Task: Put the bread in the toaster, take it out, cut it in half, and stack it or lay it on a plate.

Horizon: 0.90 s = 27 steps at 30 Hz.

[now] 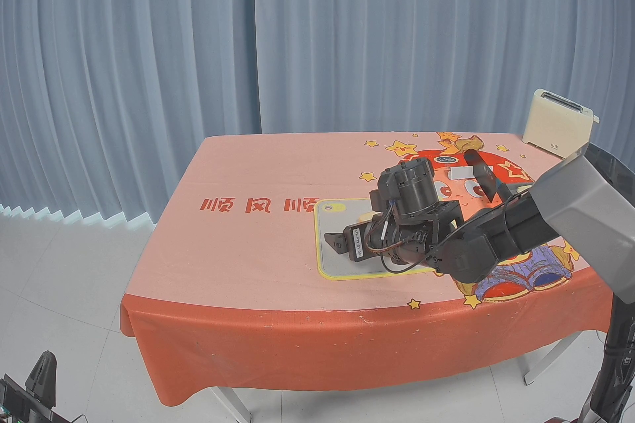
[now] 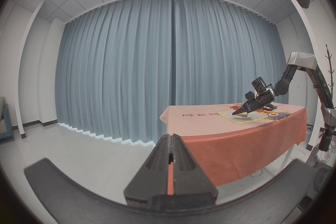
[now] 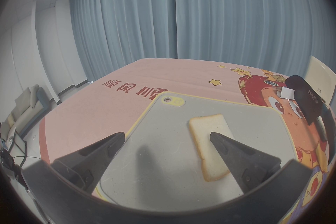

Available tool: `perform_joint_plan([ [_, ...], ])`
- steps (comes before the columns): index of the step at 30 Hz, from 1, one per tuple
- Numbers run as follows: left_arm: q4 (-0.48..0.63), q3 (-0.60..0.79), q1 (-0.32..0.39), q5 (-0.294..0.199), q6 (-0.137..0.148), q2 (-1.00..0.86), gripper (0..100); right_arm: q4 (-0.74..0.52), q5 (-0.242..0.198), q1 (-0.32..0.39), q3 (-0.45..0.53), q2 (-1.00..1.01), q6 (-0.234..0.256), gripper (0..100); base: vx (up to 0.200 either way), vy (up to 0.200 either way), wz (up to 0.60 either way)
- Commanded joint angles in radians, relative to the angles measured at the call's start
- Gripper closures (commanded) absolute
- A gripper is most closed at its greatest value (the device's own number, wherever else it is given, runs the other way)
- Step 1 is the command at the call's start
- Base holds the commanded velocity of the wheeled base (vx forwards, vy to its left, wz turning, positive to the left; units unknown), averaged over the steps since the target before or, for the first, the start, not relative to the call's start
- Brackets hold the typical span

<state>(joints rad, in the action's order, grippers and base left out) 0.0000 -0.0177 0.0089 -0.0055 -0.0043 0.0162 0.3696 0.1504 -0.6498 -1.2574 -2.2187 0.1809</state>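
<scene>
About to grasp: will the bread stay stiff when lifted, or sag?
The bread is a thin slice lying flat on the board, so probably light and apt to sag if held by one edge. Its pale crumb looks soft; a pinch from the right end effector could dent it.

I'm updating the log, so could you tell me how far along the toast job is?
Done: the bread is cut in half; one half lies on the cutting board, toasted or not I cannot tell. In hand: the right gripper hangs open over it. Remaining: plating; the toaster stands apart.
</scene>
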Motion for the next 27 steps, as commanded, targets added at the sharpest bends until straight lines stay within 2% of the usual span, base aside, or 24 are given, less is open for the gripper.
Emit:
perform_joint_plan([
  [1, 0.000, 0.018, 0.000, -0.001, 0.000, -0.016, 100, 0.000, 0.000, -0.001, -0.002, -0.006, 0.000, 0, 0.000, 0.000, 0.00],
  [27, 0.000, 0.018, 0.000, 0.001, 0.000, -0.016, 100, 0.002, 0.020, -0.001, 0.007, -0.024, 0.002, 0, 0.000, 0.000, 0.00],
])
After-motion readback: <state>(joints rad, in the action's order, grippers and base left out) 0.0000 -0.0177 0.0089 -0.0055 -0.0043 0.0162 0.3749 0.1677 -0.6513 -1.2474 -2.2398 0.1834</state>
